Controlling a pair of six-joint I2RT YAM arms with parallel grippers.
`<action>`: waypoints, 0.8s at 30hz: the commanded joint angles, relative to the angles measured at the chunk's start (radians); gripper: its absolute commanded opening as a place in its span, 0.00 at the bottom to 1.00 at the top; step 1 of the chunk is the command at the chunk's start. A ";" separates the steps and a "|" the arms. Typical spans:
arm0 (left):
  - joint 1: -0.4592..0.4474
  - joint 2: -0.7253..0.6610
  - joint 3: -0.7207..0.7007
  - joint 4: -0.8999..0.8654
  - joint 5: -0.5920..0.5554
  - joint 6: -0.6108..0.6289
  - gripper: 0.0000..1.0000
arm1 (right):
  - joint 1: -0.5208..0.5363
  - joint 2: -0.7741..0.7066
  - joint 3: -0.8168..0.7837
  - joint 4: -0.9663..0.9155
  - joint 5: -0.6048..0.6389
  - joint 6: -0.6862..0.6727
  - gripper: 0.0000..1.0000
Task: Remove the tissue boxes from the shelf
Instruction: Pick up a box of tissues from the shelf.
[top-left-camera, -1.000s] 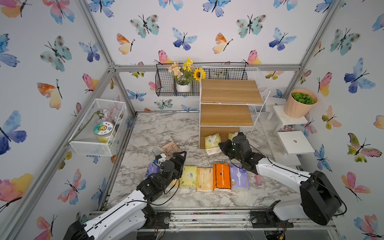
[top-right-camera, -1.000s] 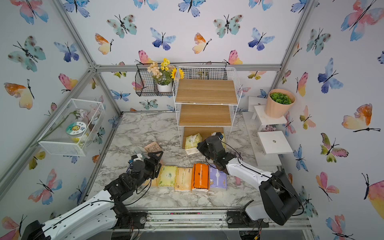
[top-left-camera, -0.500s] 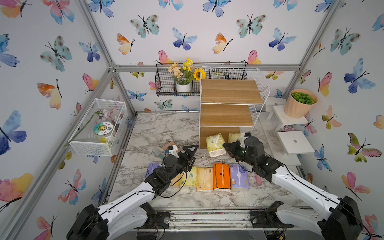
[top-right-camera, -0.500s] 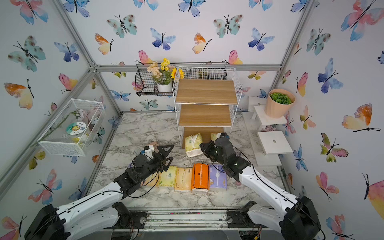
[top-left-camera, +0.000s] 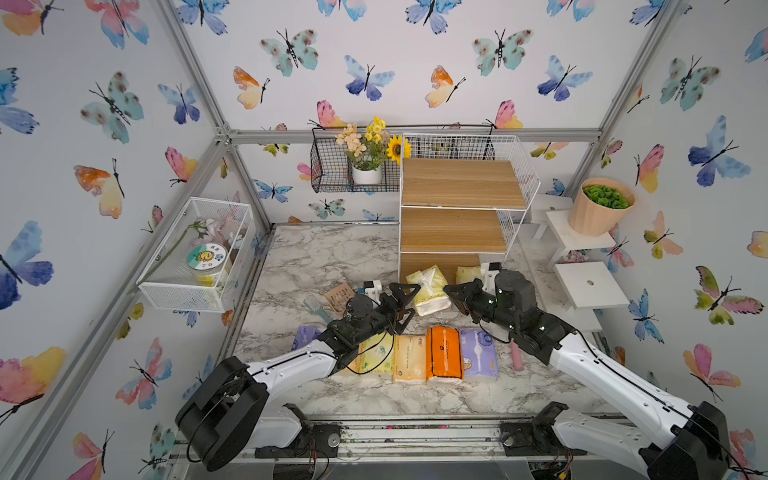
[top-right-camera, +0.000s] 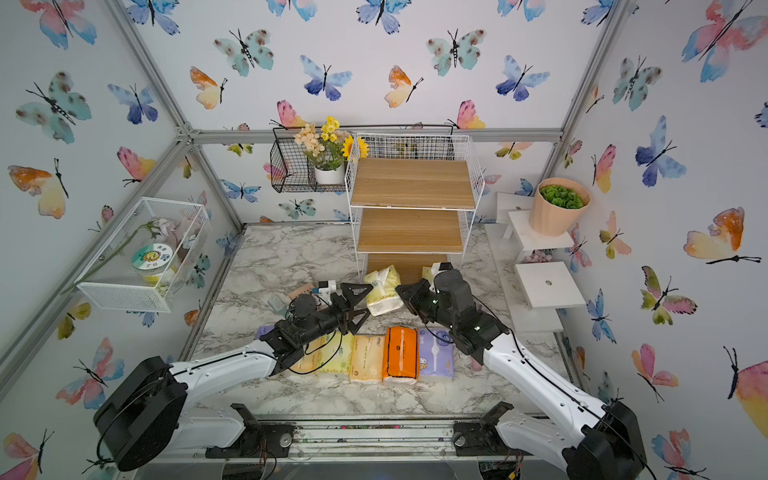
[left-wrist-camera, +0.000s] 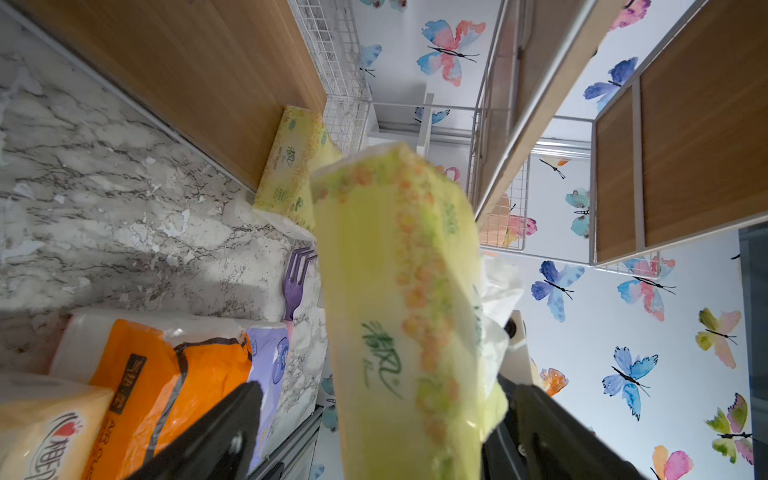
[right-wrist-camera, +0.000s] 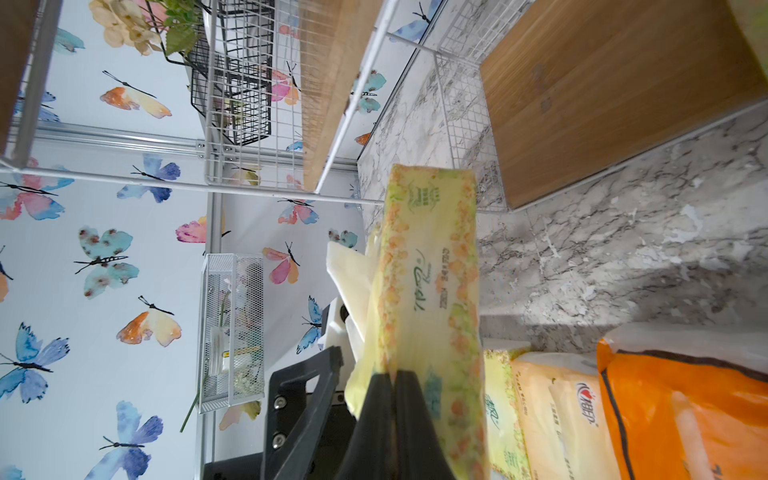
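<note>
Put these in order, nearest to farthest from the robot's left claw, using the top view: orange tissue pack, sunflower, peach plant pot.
1. orange tissue pack: lying in the front row of packs, close beside the left gripper.
2. sunflower: up at the back wall.
3. peach plant pot: far off on the right side.

White arm links (top-left-camera: 291, 370), black joints (top-left-camera: 220, 419); thin black cables (top-left-camera: 372, 371); black triangular fingers (left-wrist-camera: 216, 436)

Yellow-green tissue pack (top-left-camera: 430, 291) aloft, tilted, just before white shelf (top-left-camera: 457, 183)
</note>
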 joint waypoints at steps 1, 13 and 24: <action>0.007 0.036 0.023 0.108 0.039 -0.038 0.99 | -0.003 -0.021 0.030 0.021 -0.030 0.029 0.03; 0.007 0.120 0.094 0.232 0.037 -0.022 0.54 | -0.003 -0.047 0.020 -0.030 0.001 0.041 0.03; -0.005 0.048 0.159 0.023 -0.011 0.130 0.34 | -0.003 -0.071 0.058 -0.141 0.073 -0.025 0.42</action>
